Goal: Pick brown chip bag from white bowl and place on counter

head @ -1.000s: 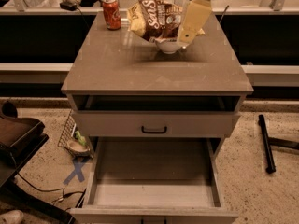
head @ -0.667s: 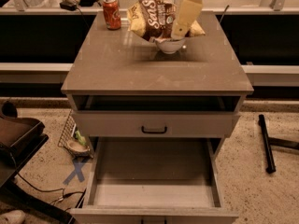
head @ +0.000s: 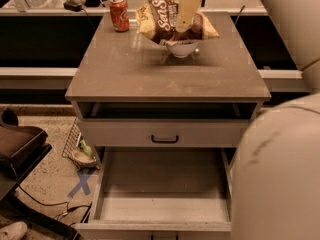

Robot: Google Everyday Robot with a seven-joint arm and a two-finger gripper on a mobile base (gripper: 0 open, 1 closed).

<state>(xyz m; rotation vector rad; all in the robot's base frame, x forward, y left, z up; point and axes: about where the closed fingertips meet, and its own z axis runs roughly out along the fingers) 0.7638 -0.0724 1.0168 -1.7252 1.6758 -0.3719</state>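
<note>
**A:** where's the gripper at?

**B:** up at 12 o'clock, right at the chip bag. Honestly can't tell if it's open or closed. The bag's sitting in the bowl on the counter's 12 o'clock side, with a soda can at the bowl's 10 o'clock.

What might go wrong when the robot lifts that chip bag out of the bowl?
The gripper is at the brown chip bag, which sits in the white bowl and overhangs it on both sides. Lifting the bag might tip or drag that small bowl across the counter. The soda can stands just left of the bag, so a swinging bag might knock it over.
</note>
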